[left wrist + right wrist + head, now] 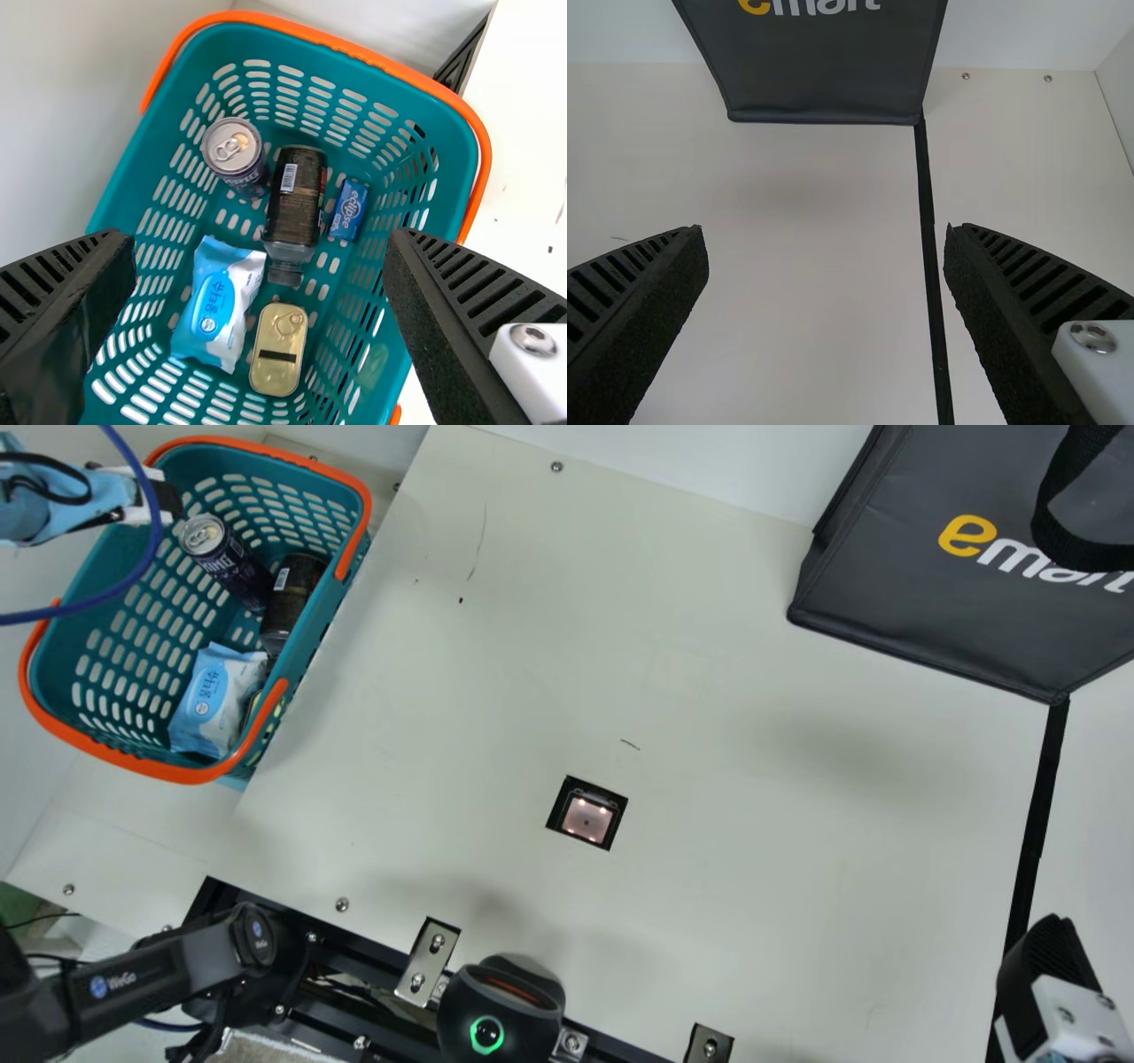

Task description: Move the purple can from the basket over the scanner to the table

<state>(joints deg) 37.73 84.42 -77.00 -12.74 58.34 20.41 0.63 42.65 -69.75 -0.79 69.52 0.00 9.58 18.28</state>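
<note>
The purple metal drinks can (227, 560) sits, top up, in the teal plastic basket with orange handles (177, 773), upper left of the main view; it seems sealed, so probably weighty, slick, and dentable if squeezed hard. Best gripped round its upper body, below the rim. The left hand (260, 239) is spread above the basket, the right hand (826, 232) likewise spread. The cream surface (709, 682) looks flat and smooth around the square black-edged scanner (586, 815), with a pale wall (673, 465) behind.
</note>
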